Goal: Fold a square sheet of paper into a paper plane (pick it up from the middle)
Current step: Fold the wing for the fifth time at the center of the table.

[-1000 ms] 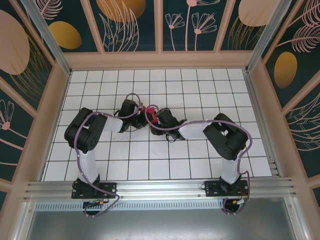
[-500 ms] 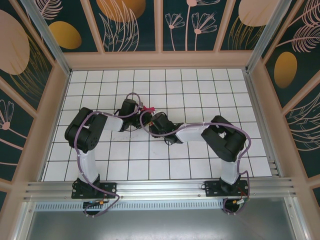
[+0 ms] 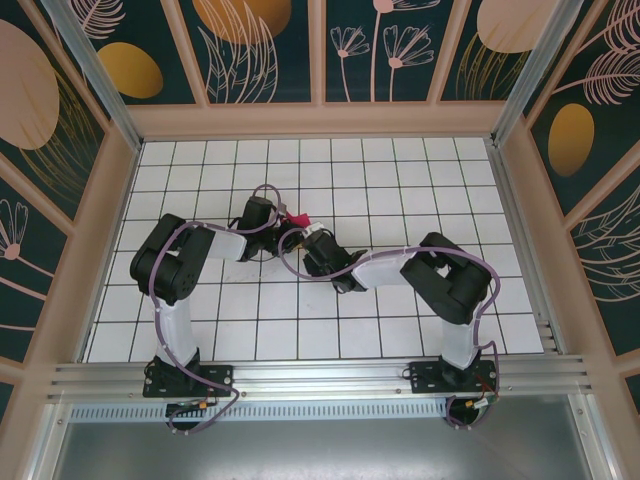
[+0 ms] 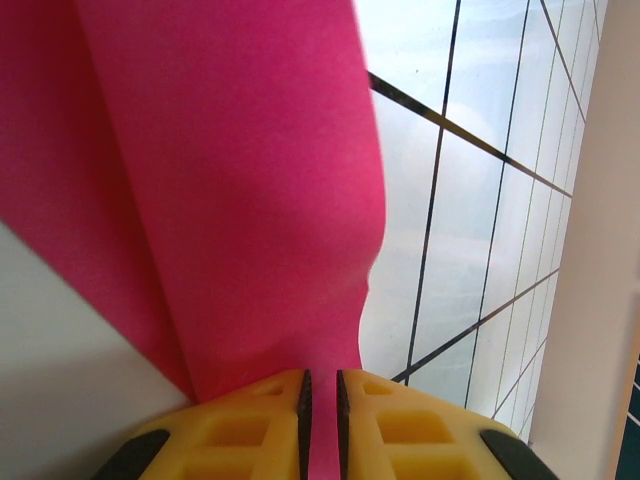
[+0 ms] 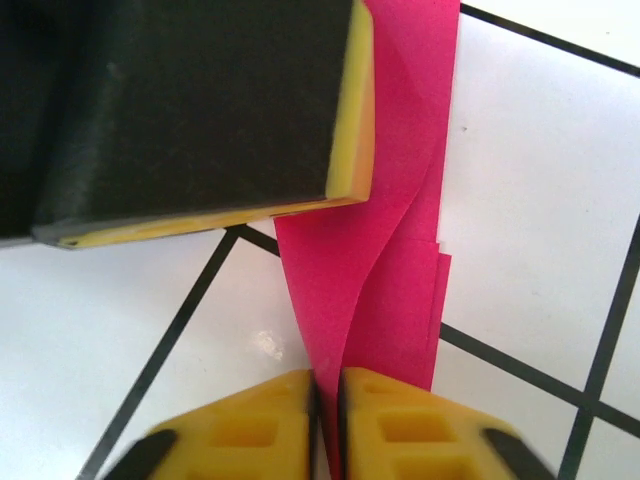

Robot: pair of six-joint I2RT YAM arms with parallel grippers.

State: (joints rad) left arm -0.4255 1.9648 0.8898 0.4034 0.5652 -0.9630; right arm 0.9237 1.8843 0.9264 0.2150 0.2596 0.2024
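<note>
The magenta-pink sheet of paper (image 3: 297, 219) is folded into a narrow, layered strip and rests between both arms on the middle of the tiled floor. My left gripper (image 3: 285, 222) is shut on one end; its yellow fingers (image 4: 250, 420) pinch the paper (image 4: 230, 200), which fans out in front of them. My right gripper (image 3: 304, 233) is shut on the other end. In the right wrist view its jaws (image 5: 327, 385) clamp the strip's layers (image 5: 390, 270), and the left gripper's black and yellow finger (image 5: 200, 100) sits close above.
The white floor with black grid lines (image 3: 400, 180) stretches on all sides of the arms. Beige enclosure walls (image 3: 520, 230) bound it left, right and back. An aluminium rail (image 3: 320, 375) runs along the near edge by the arm bases.
My right gripper has moved left towards the left gripper and closed on the pink paper. The left arm has held still with its grip unchanged.
</note>
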